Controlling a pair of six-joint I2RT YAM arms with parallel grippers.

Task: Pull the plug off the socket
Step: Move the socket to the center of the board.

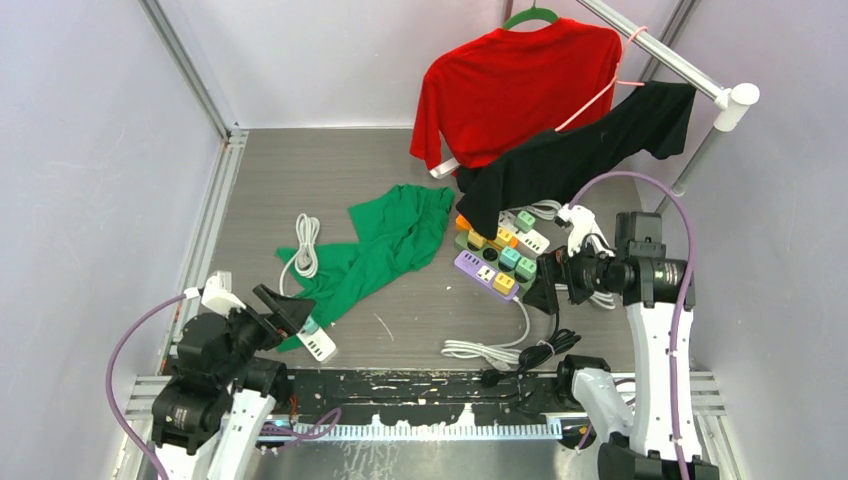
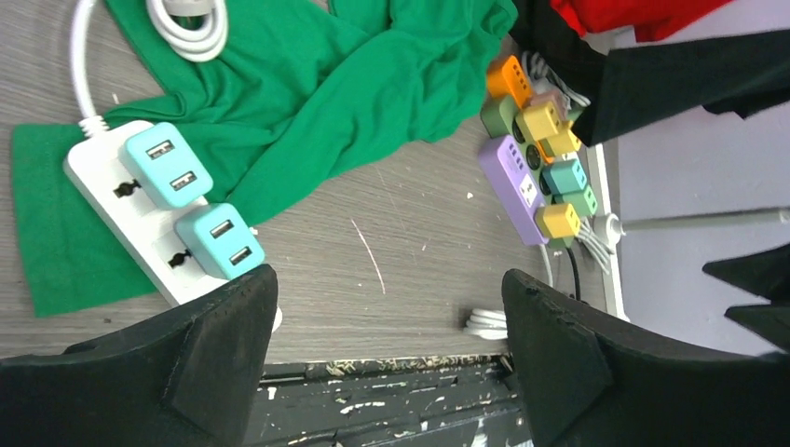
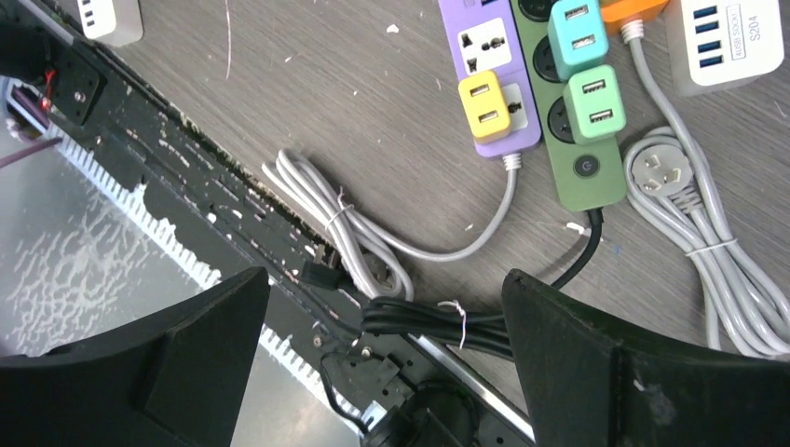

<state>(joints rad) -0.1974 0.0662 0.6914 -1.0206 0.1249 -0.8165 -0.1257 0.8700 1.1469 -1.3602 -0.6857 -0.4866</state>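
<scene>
A white power strip (image 2: pixel 116 216) lies on a green cloth with two teal plugs (image 2: pixel 168 166) in it; in the top view this strip (image 1: pixel 318 345) is at the near left. My left gripper (image 1: pixel 290 311) is open and empty just above it; in its wrist view the gripper (image 2: pixel 387 307) has its jaws wide apart. A purple strip (image 3: pixel 489 56) carries a yellow plug (image 3: pixel 484 105), beside a green strip (image 3: pixel 570 154) with a teal plug (image 3: pixel 578 33) and a green plug (image 3: pixel 593 102). My right gripper (image 1: pixel 540 282) is open and empty near their front end.
A green shirt (image 1: pixel 395 235) lies mid-table. A red shirt (image 1: pixel 510 85) and a black shirt (image 1: pixel 590 150) hang from a rail at the back right. Coiled white cords (image 3: pixel 345 223) and a black cord bundle (image 3: pixel 438 321) lie at the near edge. A white USB hub (image 3: pixel 727 37) sits right of the strips.
</scene>
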